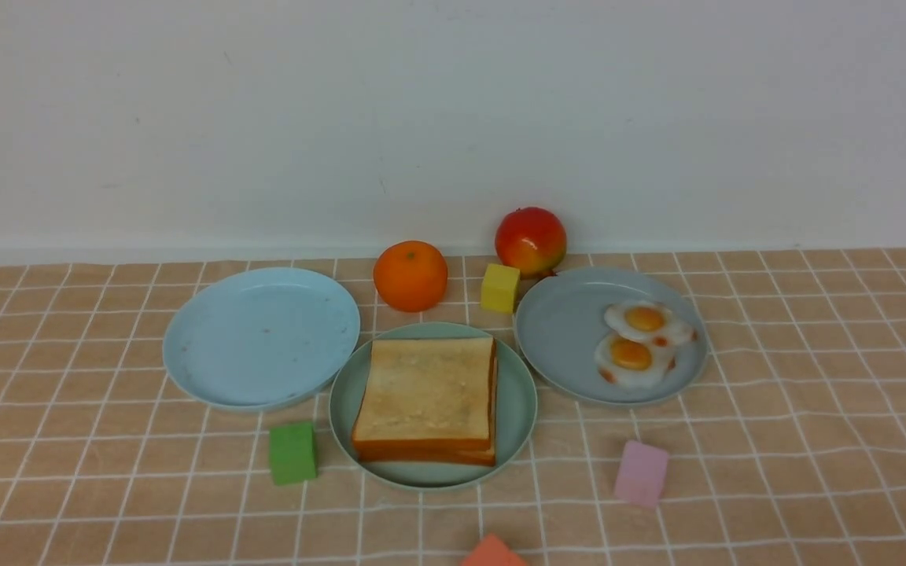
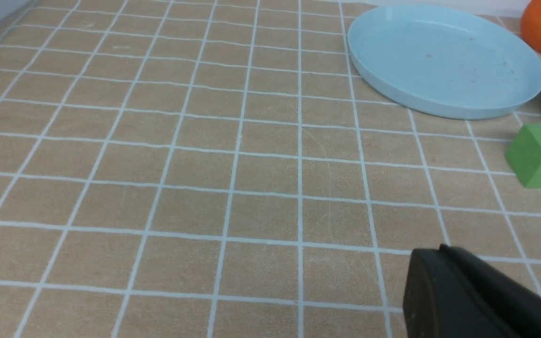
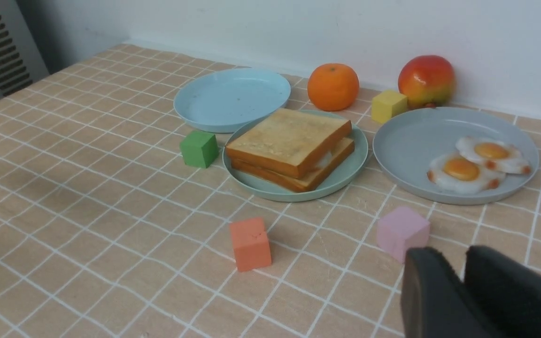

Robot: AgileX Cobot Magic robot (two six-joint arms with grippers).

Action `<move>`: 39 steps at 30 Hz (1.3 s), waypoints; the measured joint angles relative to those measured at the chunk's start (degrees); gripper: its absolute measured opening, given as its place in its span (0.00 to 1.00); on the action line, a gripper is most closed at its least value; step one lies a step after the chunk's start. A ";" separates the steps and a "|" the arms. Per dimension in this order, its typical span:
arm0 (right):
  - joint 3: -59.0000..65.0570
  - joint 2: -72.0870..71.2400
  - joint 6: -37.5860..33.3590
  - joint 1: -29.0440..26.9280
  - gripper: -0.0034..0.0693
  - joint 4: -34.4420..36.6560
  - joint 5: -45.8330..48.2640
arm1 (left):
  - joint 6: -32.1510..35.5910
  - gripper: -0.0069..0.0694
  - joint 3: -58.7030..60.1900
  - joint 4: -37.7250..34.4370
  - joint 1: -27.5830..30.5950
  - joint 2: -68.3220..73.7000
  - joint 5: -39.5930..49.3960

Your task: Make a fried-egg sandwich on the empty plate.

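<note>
**Stacked toast on the mint-green plate, both grippers clear of it**

All places are given from the mint-green plate (image 1: 516, 409), which sits at the middle of the checked tablecloth (image 1: 815, 409). Far to its left, the left gripper (image 2: 444, 263) hangs over bare cloth, its fingers pressed together on nothing. Just left and behind lies the pale blue plate (image 1: 260, 338); a green cube (image 1: 292, 453) stands close by the plate's left front. On the plate itself two toast slices (image 1: 428, 397) lie stacked, with a sliver of white egg (image 3: 325, 159) between them. Behind are an orange (image 1: 410, 275), a yellow cube (image 1: 499, 288) and a red fruit (image 1: 531, 240). To the right, the grey-blue plate (image 1: 563, 330) carries two more fried eggs (image 1: 638, 343). The right gripper (image 3: 460, 277), in front of and right of the plate, holds nothing; a narrow gap shows between its fingers.
</note>
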 joint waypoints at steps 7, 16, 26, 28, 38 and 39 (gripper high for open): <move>0.00 0.00 0.00 0.00 0.25 0.00 0.00 | 0.00 0.09 0.00 0.00 1.27 0.00 0.00; 0.00 0.00 0.00 0.00 0.26 0.00 0.00 | 0.00 0.09 0.00 0.00 1.27 0.00 0.00; 0.11 0.00 0.06 -5.65 0.28 -3.22 -1.18 | 0.00 0.10 0.00 0.00 1.27 0.00 0.00; 1.11 0.00 1.70 -9.64 0.29 -4.53 -4.79 | 0.00 0.11 0.00 0.00 1.27 0.00 0.00; 18.19 0.00 4.70 -21.88 0.31 -10.60 -16.61 | 0.00 0.12 0.00 0.00 1.27 0.00 0.00; 19.50 0.00 5.20 -22.24 0.31 -11.07 -16.53 | 0.00 0.13 0.00 0.00 1.27 0.00 -0.06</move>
